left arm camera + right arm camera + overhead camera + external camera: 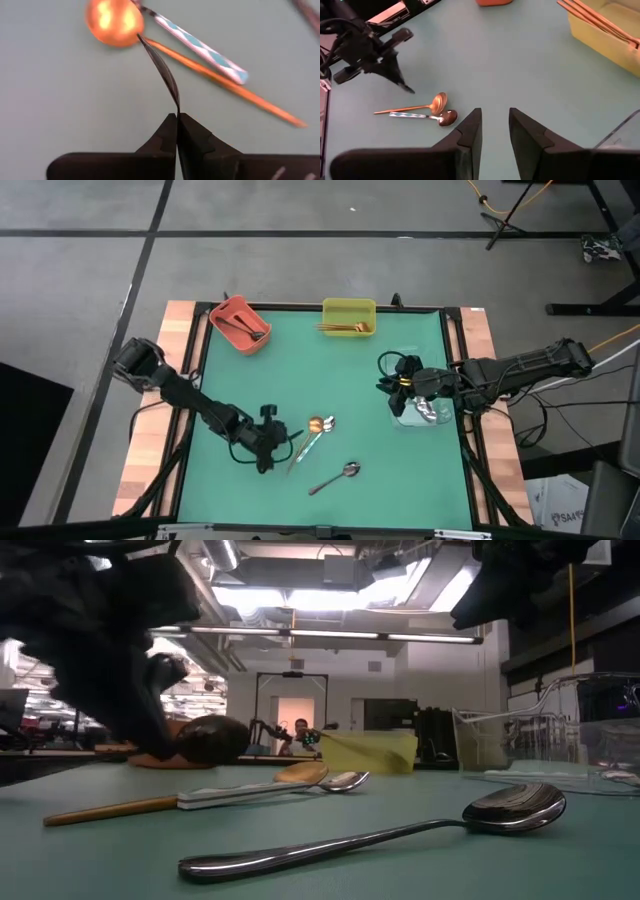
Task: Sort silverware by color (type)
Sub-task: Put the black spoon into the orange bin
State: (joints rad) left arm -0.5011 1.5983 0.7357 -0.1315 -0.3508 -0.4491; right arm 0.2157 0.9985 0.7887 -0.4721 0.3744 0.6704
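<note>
- The left gripper (282, 442) sits low over the green mat (300, 370), just beside the gold spoon (305, 438); its jaws are pressed fully together on a thin dark spoon (161, 70) (seen edge-on in the left wrist view), whose tip reaches the gold spoon's bowl.
- A silver spoon with a blue-patterned handle (318, 434) lies touching the gold spoon, alongside it.
- A plain silver spoon (335, 477) lies apart from the gold spoon, nearer the mat's front edge.
- The red bin (240, 323) holds dark spoons, far behind the gold spoon.
- The yellow bin (349, 315) holds gold pieces.
- The right gripper (393, 383) hangs by the clear bin (425, 413), well right of the gold spoon, jaws part-way apart and empty.
</note>
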